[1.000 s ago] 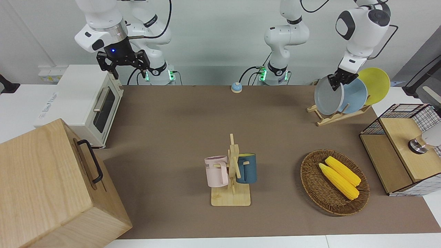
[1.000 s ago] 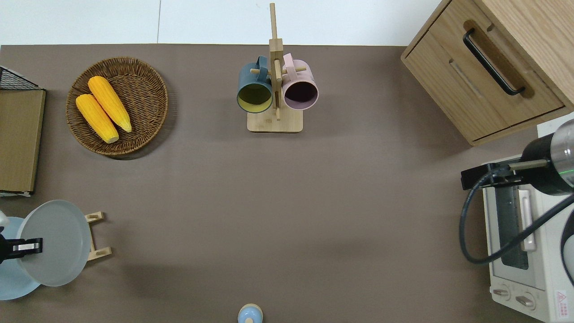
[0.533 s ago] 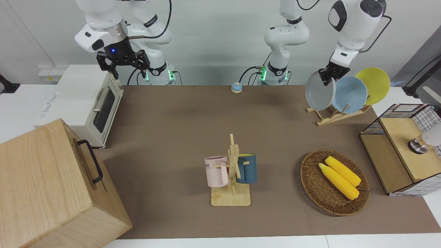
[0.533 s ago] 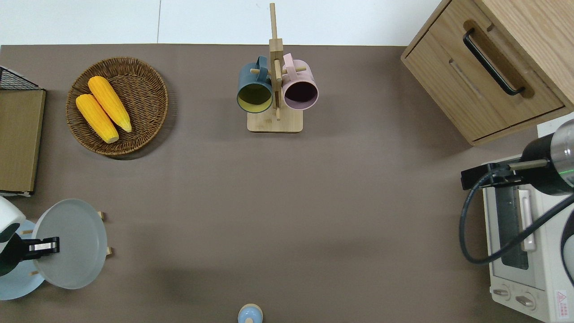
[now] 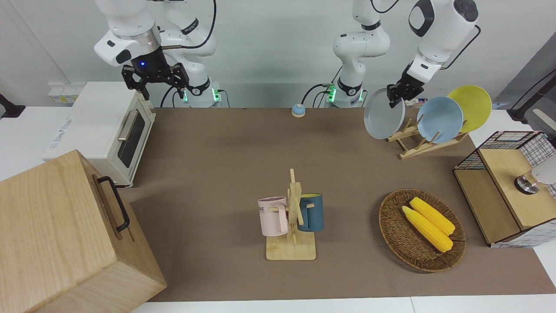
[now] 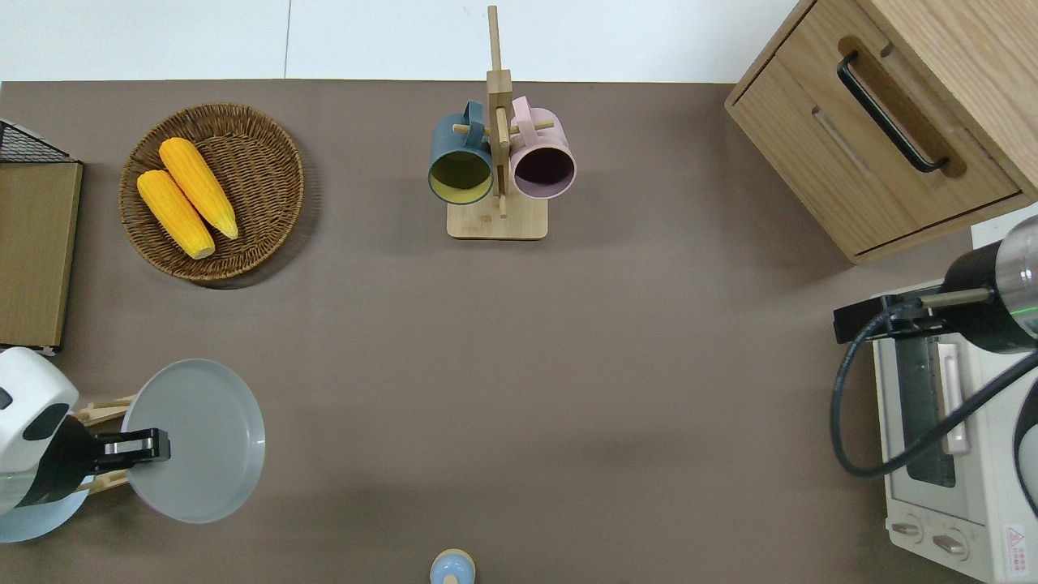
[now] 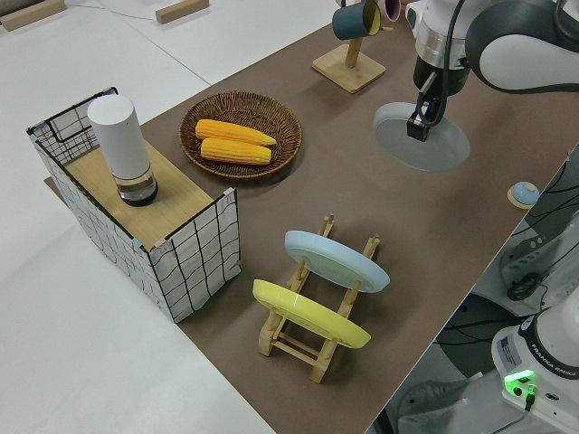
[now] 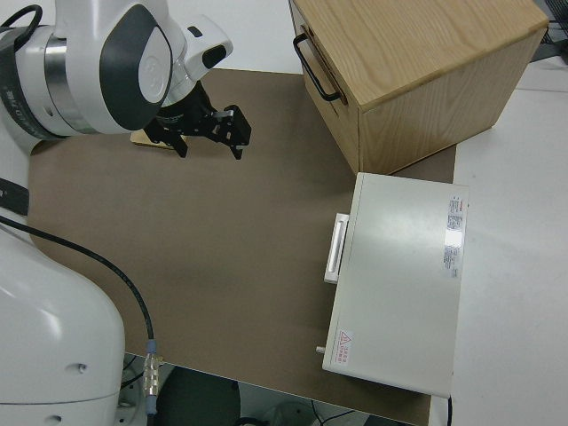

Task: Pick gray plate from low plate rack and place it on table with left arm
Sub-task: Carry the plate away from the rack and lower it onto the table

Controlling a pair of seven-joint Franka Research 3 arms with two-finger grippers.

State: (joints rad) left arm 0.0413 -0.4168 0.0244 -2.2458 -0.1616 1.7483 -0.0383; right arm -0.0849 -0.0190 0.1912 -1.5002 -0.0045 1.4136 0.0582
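Nearest the robots, a small blue bell [image 5: 298, 110] sits at the table [image 6: 519, 389] edge between the two arm bases. Left gripper [image 6: 154, 446] pinches the rim of the gray plate [image 6: 203, 438], fingers closed on the edge toward the left arm's end. Plate is up in the air, clear of the low plate rack [image 5: 423, 145], tilted in the front view, over bare matting just beside the rack on the side toward the table's middle. Left arm [image 5: 438, 26] reaches down to it from above.

Rack holds two plates on edge: a sky-blue plate [image 5: 439, 119] and a yellow plate [image 5: 471, 106], the yellow one closer to the left arm's end of the table. The slot at the rack's end toward the table's middle stands empty [image 7: 348, 240].

Right gripper [image 5: 155, 80] is parked, fingers spread wide. White toaster oven [image 5: 104, 130] lies at the right arm's end.

Farther out: wicker basket [image 6: 268, 195] with two corn cobs [image 6: 186, 199]; wire-and-wood box [image 5: 504, 187] beside it at the left arm's end. Mug stand [image 6: 496, 162] mid-table, carrying a dark blue mug [image 6: 461, 166] and a pink mug [image 6: 543, 162]. Wooden cabinet [image 6: 892, 122] with black handle stands at the right arm's end.
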